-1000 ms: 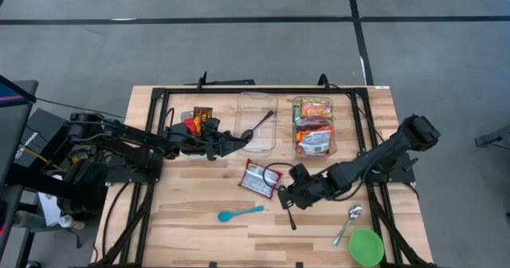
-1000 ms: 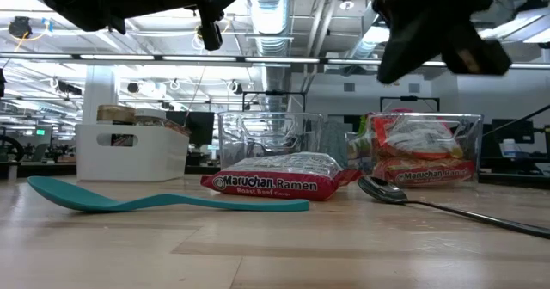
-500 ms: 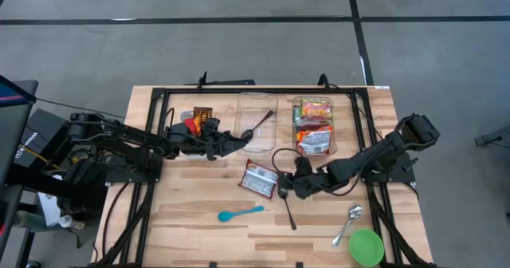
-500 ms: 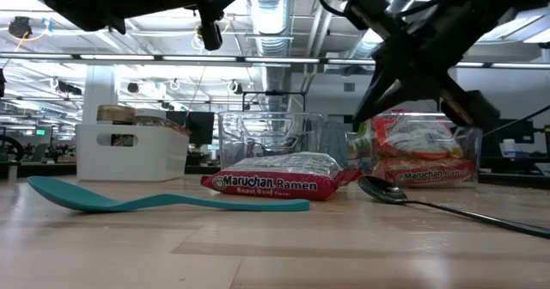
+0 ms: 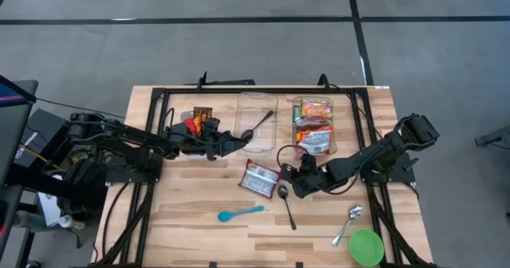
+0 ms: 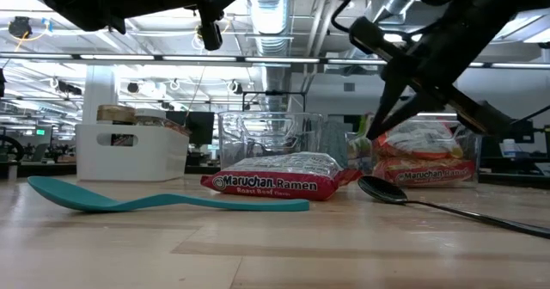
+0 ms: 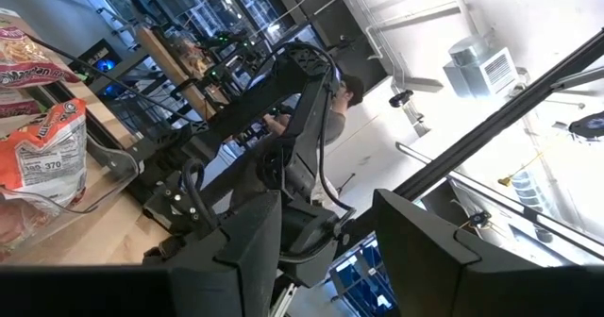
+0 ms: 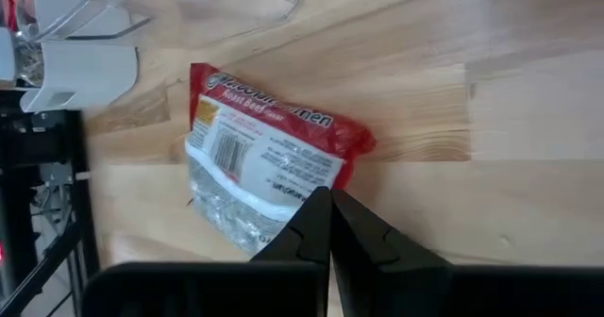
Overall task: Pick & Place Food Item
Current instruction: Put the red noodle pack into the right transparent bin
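The wooden table (image 5: 191, 212) carries a clear bin with a black spoon in it and a clear bin of noodle packs (image 5: 314, 126) beyond the right gripper (image 5: 288, 185), which hangs low with fingers pressed together, holding nothing, its tips just short of the red ramen packet (image 5: 260, 178). Another black spoon (image 5: 285, 206) lies right beside it; a teal spoon (image 5: 239, 213) lies farther off. The left gripper (image 5: 239, 143), half open, hovers by the bin with the spoon in it. Since a second ago the right gripper has swung closer to the packet.
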You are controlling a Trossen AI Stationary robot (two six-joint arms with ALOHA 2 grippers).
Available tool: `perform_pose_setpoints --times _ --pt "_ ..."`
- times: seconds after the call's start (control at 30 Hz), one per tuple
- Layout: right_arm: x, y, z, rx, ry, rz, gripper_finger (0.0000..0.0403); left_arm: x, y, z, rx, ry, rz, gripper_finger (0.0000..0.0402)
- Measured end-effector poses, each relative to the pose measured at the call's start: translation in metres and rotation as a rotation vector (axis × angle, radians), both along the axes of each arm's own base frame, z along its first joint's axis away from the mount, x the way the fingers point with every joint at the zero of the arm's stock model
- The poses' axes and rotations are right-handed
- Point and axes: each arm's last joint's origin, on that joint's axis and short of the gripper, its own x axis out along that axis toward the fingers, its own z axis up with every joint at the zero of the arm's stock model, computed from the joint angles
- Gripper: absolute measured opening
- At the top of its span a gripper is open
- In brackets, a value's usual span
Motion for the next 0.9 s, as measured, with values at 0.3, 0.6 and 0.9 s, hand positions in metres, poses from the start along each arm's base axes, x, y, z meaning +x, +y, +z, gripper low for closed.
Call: perform_pose_setpoints --times 0.3,0.6,0.9 --pt "0.002 0.0 -0.002 0.01 -0.004 0.0 0.0 0.0 0.0 0.0 0.0 0.0 0.0 0.0163" --pt "0.017 0.009 -0.031 0.025 -0.023 -0.012 0.0 0.0 0.0 0.0 0.0 0.0 0.0 0.0163" --pt "0.016 0.008 -0.032 0.027 -0.011 -0.01 0.0 0.0 0.0 0.0 0.0 0.0 0.0 0.0163"
